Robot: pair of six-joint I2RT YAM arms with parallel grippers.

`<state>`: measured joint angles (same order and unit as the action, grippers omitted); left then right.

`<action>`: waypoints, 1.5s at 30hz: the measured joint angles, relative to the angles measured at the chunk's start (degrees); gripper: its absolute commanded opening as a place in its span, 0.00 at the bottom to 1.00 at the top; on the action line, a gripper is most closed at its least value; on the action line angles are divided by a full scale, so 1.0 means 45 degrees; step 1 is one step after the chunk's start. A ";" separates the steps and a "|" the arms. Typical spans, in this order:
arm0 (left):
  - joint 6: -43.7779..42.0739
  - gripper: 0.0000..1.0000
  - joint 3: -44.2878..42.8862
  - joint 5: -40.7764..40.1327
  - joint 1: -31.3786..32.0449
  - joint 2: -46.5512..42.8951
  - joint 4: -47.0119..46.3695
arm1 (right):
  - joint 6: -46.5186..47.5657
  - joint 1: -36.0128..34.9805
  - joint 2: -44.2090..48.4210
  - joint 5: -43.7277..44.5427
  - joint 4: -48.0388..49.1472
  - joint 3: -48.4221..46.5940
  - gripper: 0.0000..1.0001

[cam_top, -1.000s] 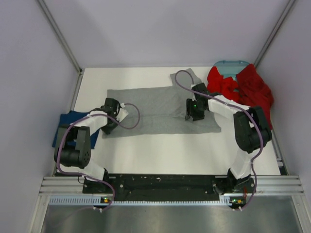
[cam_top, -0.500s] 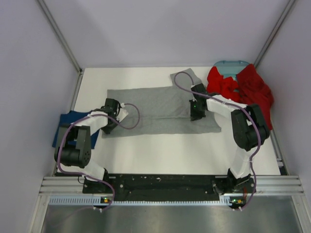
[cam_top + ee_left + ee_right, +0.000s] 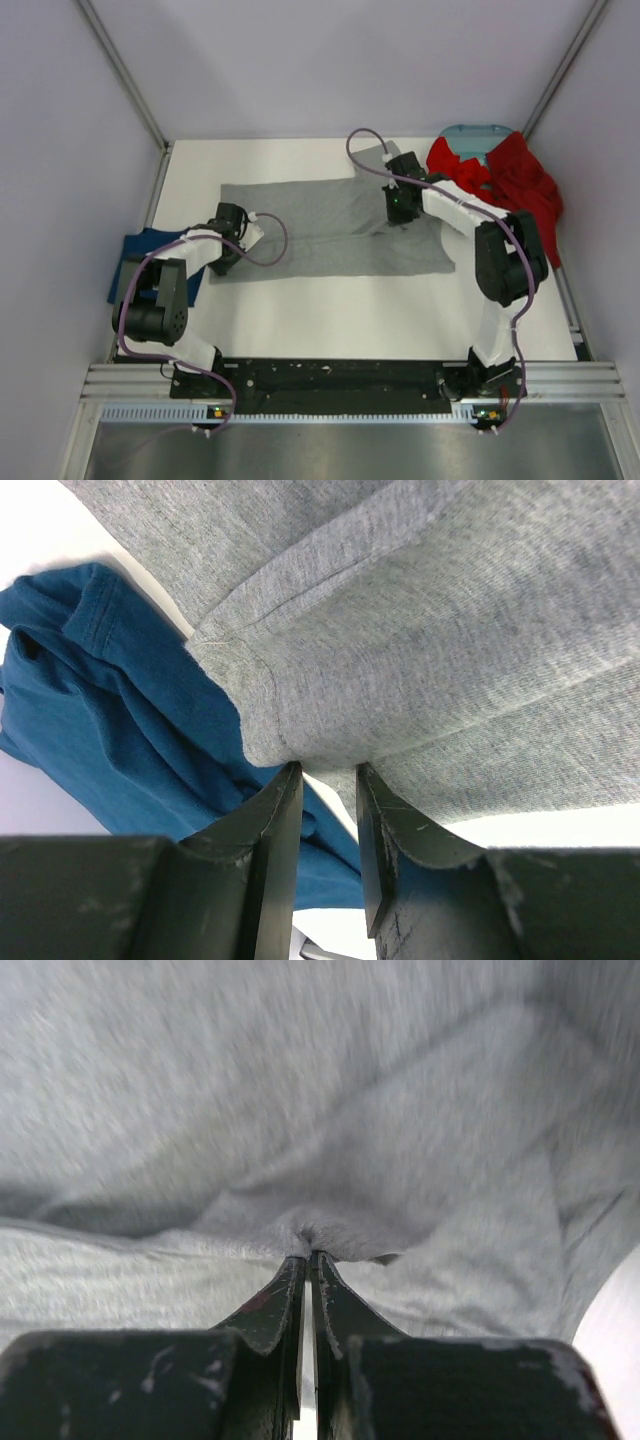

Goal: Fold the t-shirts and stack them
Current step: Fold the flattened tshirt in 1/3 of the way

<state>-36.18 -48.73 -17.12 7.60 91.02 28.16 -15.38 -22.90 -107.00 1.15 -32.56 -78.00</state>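
Around the tabletop's middle, right gripper point(image 3: 308, 1256) pinches grey t-shirt point(image 3: 320, 230), left gripper point(image 3: 328, 772) stays part open at its left end; move only the right.

I saw the grey t-shirt point(image 3: 320, 228) spread mostly flat across the middle of the table point(image 3: 330, 310), its far right part rumpled and pulled into a small peak. The dark blue t-shirt point(image 3: 138, 268) lay crumpled at the left edge, under the grey one's corner. The red t-shirts point(image 3: 510, 180) sat heaped at the far right.
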 measured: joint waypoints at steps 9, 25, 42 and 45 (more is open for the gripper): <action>-0.0034 0.34 0.0029 -0.0068 0.0000 0.0000 -0.0049 | 0.3385 -0.0573 -0.2234 0.0204 0.0175 -0.2958 0.00; -0.0097 0.34 0.0058 -0.0117 0.0000 0.0000 -0.0102 | 0.6887 -0.1520 -0.3347 0.0296 0.1389 -0.3512 0.00; -0.0413 0.43 0.0194 -0.0097 -0.0083 -0.0364 0.0019 | 0.6246 -0.1797 -0.3308 -0.0670 0.2302 -0.3410 0.56; -0.0865 0.48 0.0194 0.0670 -0.0136 -0.1472 0.0641 | 0.4959 -0.1797 -0.2186 -0.0495 0.2307 -0.2550 0.67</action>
<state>-40.07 -47.86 -14.11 6.98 84.40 31.05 6.94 -30.98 -116.84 -1.08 -22.17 -89.47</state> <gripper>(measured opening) 0.443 0.569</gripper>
